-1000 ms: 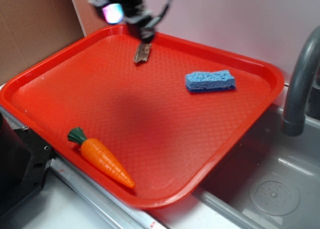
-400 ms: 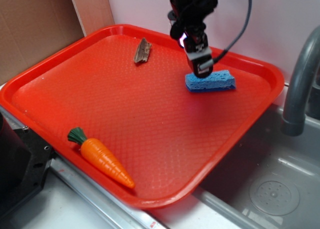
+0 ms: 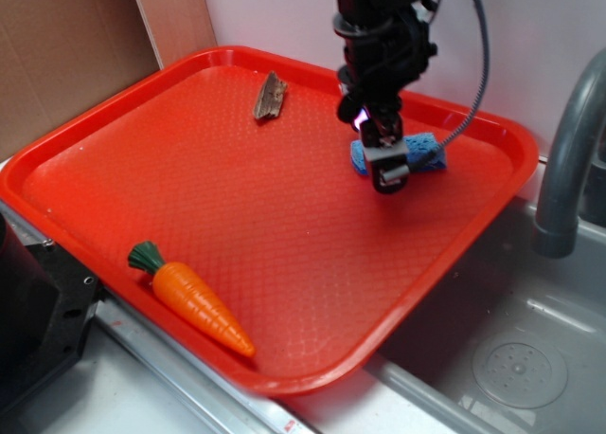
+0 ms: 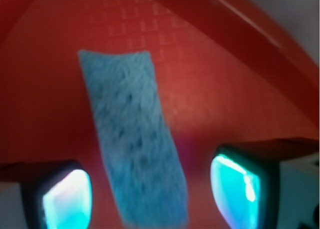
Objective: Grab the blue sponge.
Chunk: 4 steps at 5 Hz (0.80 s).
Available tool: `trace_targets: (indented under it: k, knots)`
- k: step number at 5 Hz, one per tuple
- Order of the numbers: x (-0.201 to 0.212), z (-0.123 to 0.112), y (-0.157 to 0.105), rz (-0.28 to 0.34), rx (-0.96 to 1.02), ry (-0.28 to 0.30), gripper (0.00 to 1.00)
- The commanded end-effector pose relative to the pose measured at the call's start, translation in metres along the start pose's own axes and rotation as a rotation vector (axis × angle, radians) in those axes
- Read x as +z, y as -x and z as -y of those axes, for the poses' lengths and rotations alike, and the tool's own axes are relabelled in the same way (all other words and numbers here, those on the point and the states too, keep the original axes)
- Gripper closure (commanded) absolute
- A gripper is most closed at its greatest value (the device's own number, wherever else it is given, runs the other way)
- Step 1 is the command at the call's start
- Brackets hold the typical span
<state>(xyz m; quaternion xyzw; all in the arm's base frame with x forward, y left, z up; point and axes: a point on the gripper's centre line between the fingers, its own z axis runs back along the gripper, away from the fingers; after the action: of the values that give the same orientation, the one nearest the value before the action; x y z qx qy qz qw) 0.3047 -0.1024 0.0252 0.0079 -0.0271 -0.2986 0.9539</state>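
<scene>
One blue sponge, long axis between tool fingers; jaws apart.

A red tray with a raised rim carries three things. A blue sponge lies near its far right corner, a brown scrap toward the back, and a toy carrot by the front edge.

arm: black, boxy | cable: grey, looping | claw: fingertips glowing cyan
</scene>
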Motion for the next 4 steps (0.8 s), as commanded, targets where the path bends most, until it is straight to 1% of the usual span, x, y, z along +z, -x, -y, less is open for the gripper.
trace_targets:
  k: [1,2,3,4]
  knots:
    - [0.014,0.002,-0.006,-0.003,0.07,0.043,1.0]
    - [0.054,-0.008,0.013,0.053,0.037,0.023,1.0]
    - [0.086,-0.024,0.041,0.06,0.122,0.019,1.0]
    - [0.115,-0.052,0.097,0.171,0.384,0.144,1.0]
